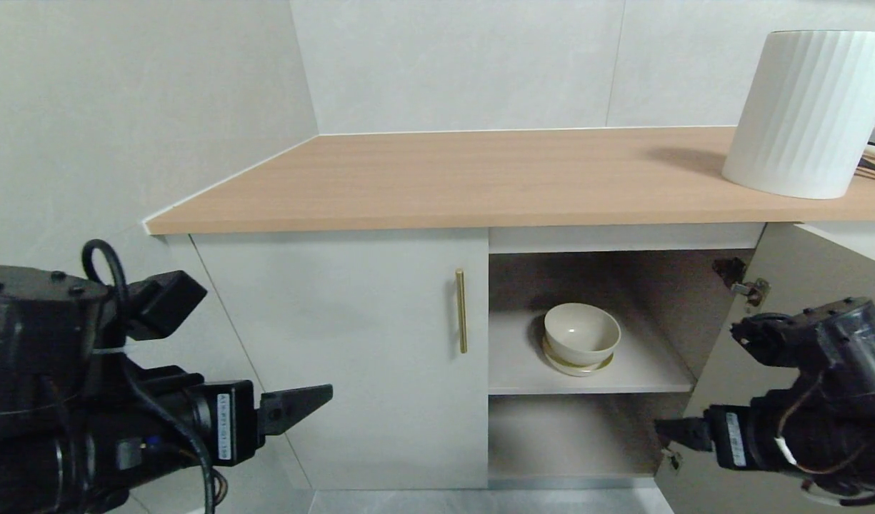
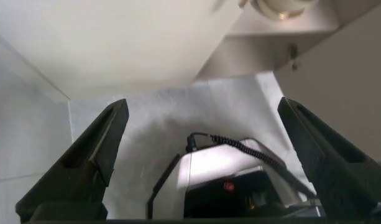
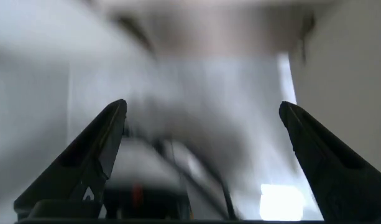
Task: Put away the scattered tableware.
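A cream bowl sits on a small plate on the middle shelf of the open cabinet. A bit of the bowl also appears at the edge of the left wrist view. My left gripper hangs low in front of the shut left door, away from the bowl. In the left wrist view it is open and empty. My right gripper is low by the open right door, below the shelf level. Its wrist view shows it open and empty.
The shut left door has a gold handle. The right door stands swung open beside my right arm. A white ribbed cylinder stands at the right of the wooden countertop. A lower compartment lies under the shelf.
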Available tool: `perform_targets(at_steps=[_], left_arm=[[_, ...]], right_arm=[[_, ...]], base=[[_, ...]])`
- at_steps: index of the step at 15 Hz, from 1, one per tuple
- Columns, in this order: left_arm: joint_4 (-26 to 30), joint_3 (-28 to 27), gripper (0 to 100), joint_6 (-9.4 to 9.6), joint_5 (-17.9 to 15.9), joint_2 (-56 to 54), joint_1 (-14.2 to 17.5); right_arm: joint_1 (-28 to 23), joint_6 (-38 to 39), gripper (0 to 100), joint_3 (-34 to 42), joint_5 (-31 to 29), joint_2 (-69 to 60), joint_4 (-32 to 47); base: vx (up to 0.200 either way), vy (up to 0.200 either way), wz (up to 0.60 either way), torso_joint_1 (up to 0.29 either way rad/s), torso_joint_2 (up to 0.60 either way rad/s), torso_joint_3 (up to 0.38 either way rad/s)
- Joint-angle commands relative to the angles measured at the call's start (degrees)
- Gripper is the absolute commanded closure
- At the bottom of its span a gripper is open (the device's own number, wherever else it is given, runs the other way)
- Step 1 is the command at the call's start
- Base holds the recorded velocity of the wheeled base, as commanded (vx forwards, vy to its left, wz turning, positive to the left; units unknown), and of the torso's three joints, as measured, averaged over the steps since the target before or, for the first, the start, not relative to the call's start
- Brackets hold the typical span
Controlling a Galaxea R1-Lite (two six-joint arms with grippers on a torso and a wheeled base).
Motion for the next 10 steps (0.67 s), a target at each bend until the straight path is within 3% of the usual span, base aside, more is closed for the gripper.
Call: perform_targets(at_steps=[1, 3, 4, 8, 10], left_arm=[[-0.29, 0.04, 0, 0.56, -0.06, -2.9, 0.97], [-0.38, -0.92, 0, 3.9, 0.03, -1.06, 0.97], [-0.38, -0.57, 0, 4.34, 0.12, -0.09, 0.97], [-0.29, 0.13, 0, 4.25, 0.12, 1.23, 0.97], [-0.29, 0.13, 0, 4.34, 0.12, 1.23, 0.97]], right_arm=[[1.77, -0.06, 0, -4.47, 0.51, -12.56, 9.33], [1.86, -0.14, 0, -4.12, 0.07, -13.0, 10.29], [1.86, -0.41, 0, -3.94, 0.07, -12.91, 10.29], [1.94, -0.41, 0, -3.85, 0.07, -12.82, 10.29], [1.94, -0.41, 0, -3.85, 0.07, -13.0, 10.29]], base=[[0.0, 0.0, 0.0, 0.0, 0.0, 0.0], [0.0, 0.0, 0.0, 0.0, 0.0, 0.0], [0.0, 0.0, 0.0, 0.0, 0.0, 0.0], [0.0, 0.0, 0.0, 0.0, 0.0, 0.0], [-0.2, 0.0, 0.0, 0.005, 0.0, 0.005]])
